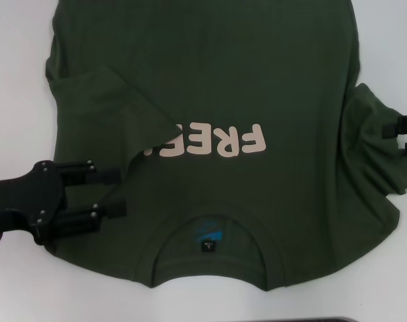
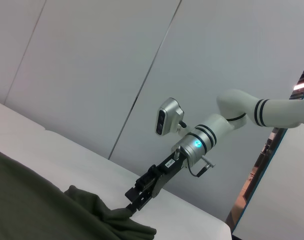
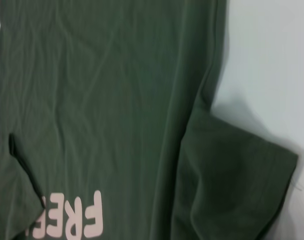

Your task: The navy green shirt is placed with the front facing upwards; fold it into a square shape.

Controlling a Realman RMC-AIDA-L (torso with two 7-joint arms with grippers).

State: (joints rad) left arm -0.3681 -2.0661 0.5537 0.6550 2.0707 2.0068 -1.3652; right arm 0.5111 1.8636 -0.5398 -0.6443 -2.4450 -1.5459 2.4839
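Navy green shirt [image 1: 257, 80] flat on the white worktop [image 1: 15, 67], print side up, collar toward the robot. Left end effector [image 1: 119, 193] sits over the shoulder area beside the collar, fingers parted, nothing between them; left sleeve folded in over the chest just past its tips. Right end effector [image 1: 399, 137] at the bunched right sleeve; grip wide open.

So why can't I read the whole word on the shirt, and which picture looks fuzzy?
Head view: the folded-in sleeve covers the end of the print on the navy green shirt, and the letters appear upside down. Right wrist view: soft and blurry, the word cut off at the edge. Left wrist view: sharper, with the right gripper at the cloth.
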